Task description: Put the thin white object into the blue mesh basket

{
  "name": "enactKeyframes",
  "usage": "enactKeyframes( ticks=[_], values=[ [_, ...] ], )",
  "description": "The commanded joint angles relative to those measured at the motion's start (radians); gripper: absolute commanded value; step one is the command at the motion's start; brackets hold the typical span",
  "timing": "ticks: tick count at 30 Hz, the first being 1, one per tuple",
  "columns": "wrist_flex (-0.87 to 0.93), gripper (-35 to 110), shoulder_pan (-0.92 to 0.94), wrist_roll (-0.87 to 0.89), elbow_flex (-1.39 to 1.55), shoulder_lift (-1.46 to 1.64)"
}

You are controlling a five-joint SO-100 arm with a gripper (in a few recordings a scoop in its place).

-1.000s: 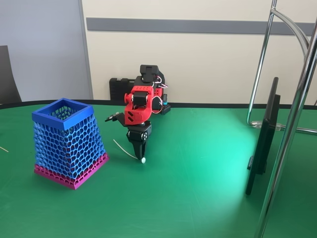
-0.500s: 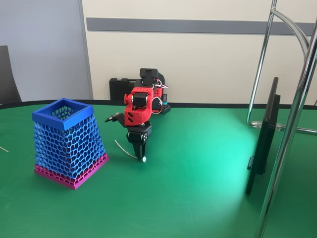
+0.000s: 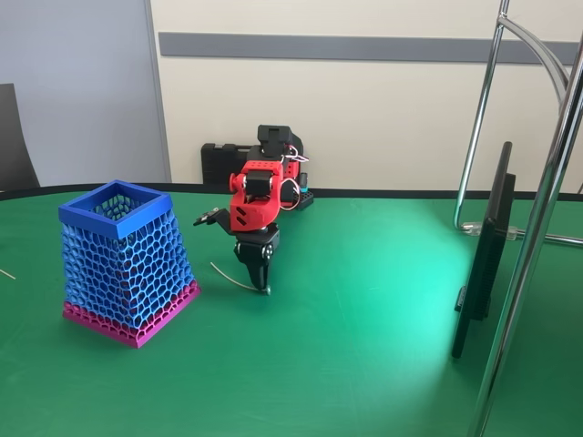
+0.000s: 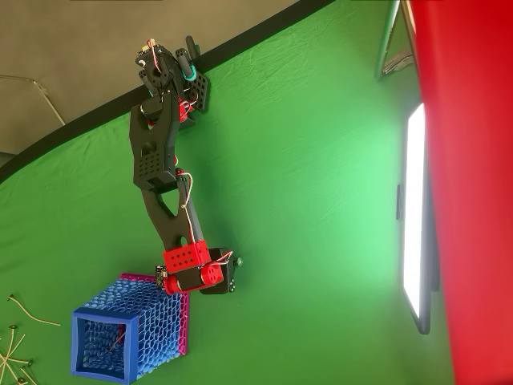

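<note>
Pincer point(image 3: 265, 288): black, on a red-and-black arm, pointing straight down with its tips at the green tabletop point(image 3: 364, 364) and closed narrow on the thin white object point(image 3: 230, 277), whose free end curves out to the left in the fixed view just above the cloth. Blue mesh basket point(image 3: 126, 264): upright on its magenta base, near and to the left of the pincer in the fixed view, apart from the strand. Other thin pale sticks point(image 4: 16, 341) lie scattered beyond the basket in the overhead view.

The basket point(image 3: 127, 264) looks like matt printed plastic mesh; the table point(image 3: 364, 364) seems covered in smooth green cloth; the stand point(image 3: 537, 218) is shiny metal.
</note>
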Motion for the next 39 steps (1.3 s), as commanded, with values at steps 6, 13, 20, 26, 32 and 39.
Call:
enactKeyframes(
  ticks=[6,13,20,26,32,39],
  values=[
    [-0.012,1,-0.04,-0.015,0.057,0.172],
    [0.0,1,-0.058,-0.018,0.021,0.236],
    [0.018,5,-0.066,-0.02,-0.011,0.239],
    [0.018,14,-0.063,0.048,-0.034,0.164],
    [0.018,18,-0.063,0.086,-0.046,0.098],
    [0.018,17,-0.061,0.124,-0.02,0.06]
  ],
)
